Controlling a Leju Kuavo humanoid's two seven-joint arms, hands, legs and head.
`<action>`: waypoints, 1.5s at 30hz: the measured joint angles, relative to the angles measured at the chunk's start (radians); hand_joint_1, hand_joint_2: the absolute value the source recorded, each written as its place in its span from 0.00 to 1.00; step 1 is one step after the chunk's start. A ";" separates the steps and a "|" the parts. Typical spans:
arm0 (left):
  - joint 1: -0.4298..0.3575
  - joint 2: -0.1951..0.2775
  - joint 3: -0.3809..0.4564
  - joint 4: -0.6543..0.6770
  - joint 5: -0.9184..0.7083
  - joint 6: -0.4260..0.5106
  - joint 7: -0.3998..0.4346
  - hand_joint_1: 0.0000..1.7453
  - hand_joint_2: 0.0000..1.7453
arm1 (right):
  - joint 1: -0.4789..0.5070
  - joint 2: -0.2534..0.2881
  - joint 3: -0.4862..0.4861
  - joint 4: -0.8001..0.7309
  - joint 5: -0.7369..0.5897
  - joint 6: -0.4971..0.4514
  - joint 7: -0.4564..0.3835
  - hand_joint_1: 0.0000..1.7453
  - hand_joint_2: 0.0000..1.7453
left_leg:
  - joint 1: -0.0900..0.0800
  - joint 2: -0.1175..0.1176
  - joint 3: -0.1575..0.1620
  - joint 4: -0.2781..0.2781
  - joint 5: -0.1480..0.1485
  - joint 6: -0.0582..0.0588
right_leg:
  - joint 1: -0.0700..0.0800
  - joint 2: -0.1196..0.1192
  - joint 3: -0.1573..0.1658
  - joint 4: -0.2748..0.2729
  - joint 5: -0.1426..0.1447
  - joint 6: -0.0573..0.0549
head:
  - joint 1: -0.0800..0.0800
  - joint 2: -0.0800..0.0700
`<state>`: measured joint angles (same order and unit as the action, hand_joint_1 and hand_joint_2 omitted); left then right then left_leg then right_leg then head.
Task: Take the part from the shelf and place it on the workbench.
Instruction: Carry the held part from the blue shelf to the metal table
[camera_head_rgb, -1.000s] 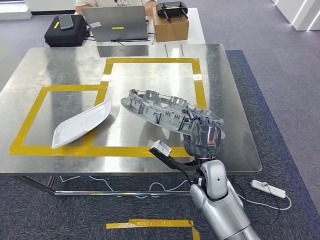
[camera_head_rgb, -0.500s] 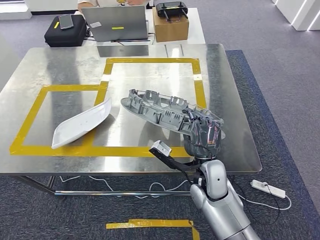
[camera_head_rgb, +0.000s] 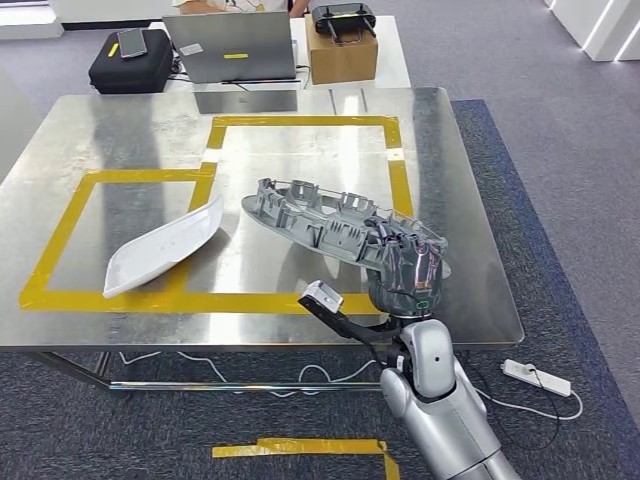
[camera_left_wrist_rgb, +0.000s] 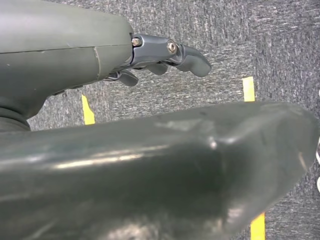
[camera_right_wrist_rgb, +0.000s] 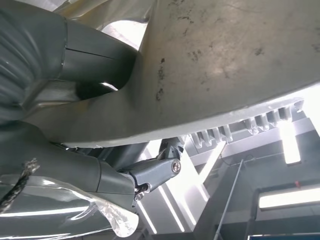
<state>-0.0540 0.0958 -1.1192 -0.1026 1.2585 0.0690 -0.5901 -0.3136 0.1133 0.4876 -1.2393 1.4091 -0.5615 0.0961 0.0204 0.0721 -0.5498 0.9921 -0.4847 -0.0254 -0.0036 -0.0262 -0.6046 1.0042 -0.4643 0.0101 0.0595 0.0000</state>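
Near the front edge of the worktop (camera_head_rgb: 90, 130), the right hand (camera_head_rgb: 404, 268) grips the near end of the grey ribbed part (camera_head_rgb: 317, 220), its fingers closed over the rim. The part stretches away from the hand, over the yellow tape outline (camera_head_rgb: 302, 122). A white curved panel (camera_head_rgb: 162, 245) lies beside it. The left hand (camera_left_wrist_rgb: 166, 52) hangs over carpet with loosely extended fingers, holding nothing.

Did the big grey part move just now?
No. The grey part sits at the same spot against the yellow tape, with the right robot hand gripping its end.
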 joint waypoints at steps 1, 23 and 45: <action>0.000 0.000 0.000 0.000 0.000 0.000 0.000 0.00 0.00 | 0.000 0.000 0.000 0.000 0.000 0.000 0.000 1.00 1.00 | 0.000 0.000 0.000 0.000 0.000 0.000 | 0.000 0.000 0.000 0.000 0.000 0.000 | 0.000 0.000; 0.000 0.000 0.000 0.000 0.000 0.000 0.000 0.00 0.25 | 0.000 0.000 0.000 0.000 0.000 0.000 0.000 0.75 1.00 | 0.000 0.000 0.000 0.000 0.000 0.000 | 0.000 0.000 0.000 0.000 0.000 0.000 | 0.000 0.000; 0.000 0.000 0.000 0.000 0.000 0.000 0.000 0.00 0.00 | -0.002 0.000 0.000 0.000 0.000 0.000 0.000 0.00 1.00 | 0.000 0.000 0.000 0.000 0.000 0.000 | 0.000 0.000 0.000 0.000 0.000 0.000 | 0.000 0.000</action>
<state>-0.0540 0.0957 -1.1192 -0.1026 1.2585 0.0690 -0.5901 -0.3159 0.1133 0.4871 -1.2390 1.4088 -0.5619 0.0958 0.0204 0.0721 -0.5497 0.9921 -0.4849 -0.0256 -0.0036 -0.0260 -0.6047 1.0041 -0.4643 0.0101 0.0595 0.0000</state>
